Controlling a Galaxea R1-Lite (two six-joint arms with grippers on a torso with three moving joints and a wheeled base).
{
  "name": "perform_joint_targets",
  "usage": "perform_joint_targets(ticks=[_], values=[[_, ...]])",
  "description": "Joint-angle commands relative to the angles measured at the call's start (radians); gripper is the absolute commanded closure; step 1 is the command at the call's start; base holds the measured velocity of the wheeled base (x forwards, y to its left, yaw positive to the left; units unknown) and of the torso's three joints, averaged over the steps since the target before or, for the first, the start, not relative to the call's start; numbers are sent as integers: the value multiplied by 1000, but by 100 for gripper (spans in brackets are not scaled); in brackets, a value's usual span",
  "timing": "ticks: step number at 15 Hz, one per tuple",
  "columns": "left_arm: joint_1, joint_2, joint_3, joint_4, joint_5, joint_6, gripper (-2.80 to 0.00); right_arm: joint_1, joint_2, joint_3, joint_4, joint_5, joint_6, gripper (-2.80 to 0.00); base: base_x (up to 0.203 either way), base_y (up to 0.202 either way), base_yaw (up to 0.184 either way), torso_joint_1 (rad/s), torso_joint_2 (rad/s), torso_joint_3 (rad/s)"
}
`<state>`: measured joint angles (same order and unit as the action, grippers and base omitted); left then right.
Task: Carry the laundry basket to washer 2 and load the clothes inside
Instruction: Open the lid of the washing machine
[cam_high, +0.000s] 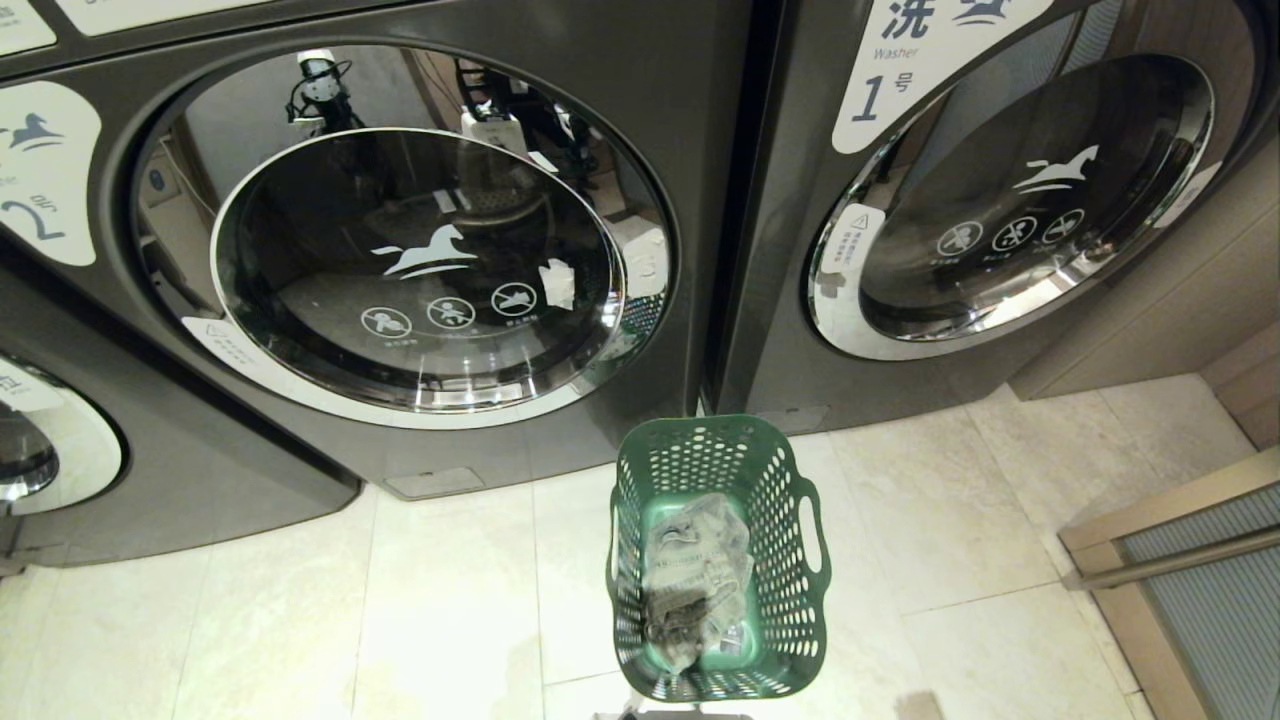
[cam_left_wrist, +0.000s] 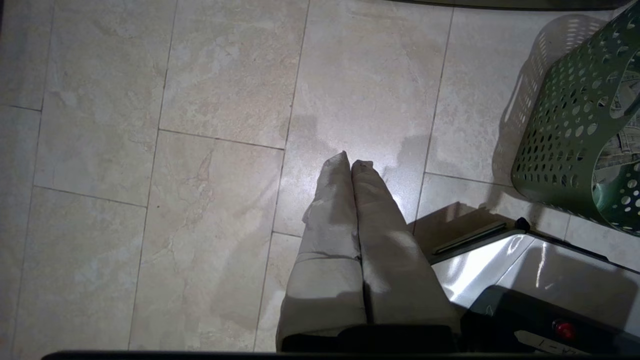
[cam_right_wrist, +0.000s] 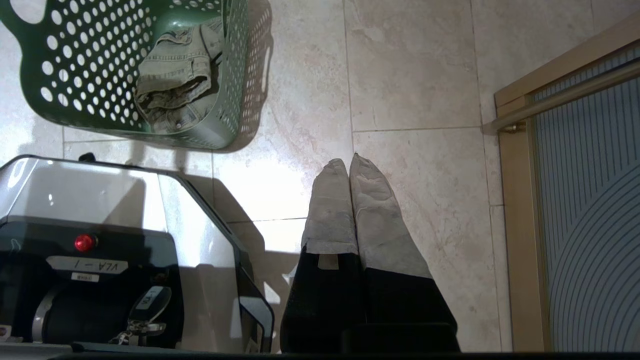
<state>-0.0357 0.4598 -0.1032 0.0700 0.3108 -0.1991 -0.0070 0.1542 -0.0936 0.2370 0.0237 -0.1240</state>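
Green laundry basket (cam_high: 720, 560) stands before closed washer 2 (cam_high: 400, 260), clothes (cam_high: 695, 580) inside; left hand (cam_left_wrist: 350, 162) and right hand (cam_right_wrist: 348, 167) closed, empty; loading remains.

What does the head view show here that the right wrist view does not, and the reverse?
Only the head view shows washer 2 and the washer labelled 1, both doors closed. Only the right wrist view shows the right gripper, shut and empty over the floor tiles, the robot's base, and a framed panel close up. Both show the laundry basket standing on the floor with the clothes inside.
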Motion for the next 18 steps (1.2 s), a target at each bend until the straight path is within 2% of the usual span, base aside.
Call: perform_joint_targets(ticks=[1, 4, 7, 8, 10, 12, 18], values=[[8, -75, 21, 3, -3, -4, 0, -1, -48, 0, 3, 2, -2, 0, 0, 0, 0, 0, 0, 0], [8, -155, 18, 24, -75, -3, 0, -1, -153, -1, 4, -2, 2, 0, 0, 0, 0, 0, 0, 0], [10, -274, 9, 53, -125, 5, 0, -1, -154, -1, 4, -2, 7, 0, 0, 0, 0, 0, 0, 0], [14, -312, 6, 67, -138, 25, 0, -1, -154, -1, 4, -2, 7, 0, 0, 0, 0, 0, 0, 0], [20, -400, -2, 114, -179, 155, 0, -1, -154, -1, 4, 4, 4, 0, 0, 0, 0, 0, 0, 0], [28, -459, -12, 162, -262, 256, 0, -1, -154, -1, 4, 4, 1, 0, 0, 0, 0, 0, 0, 0], [30, -460, 11, 163, -306, 243, 0, -1, -154, 0, 4, -2, 3, 0, 0, 0, 0, 0, 0, 0]])
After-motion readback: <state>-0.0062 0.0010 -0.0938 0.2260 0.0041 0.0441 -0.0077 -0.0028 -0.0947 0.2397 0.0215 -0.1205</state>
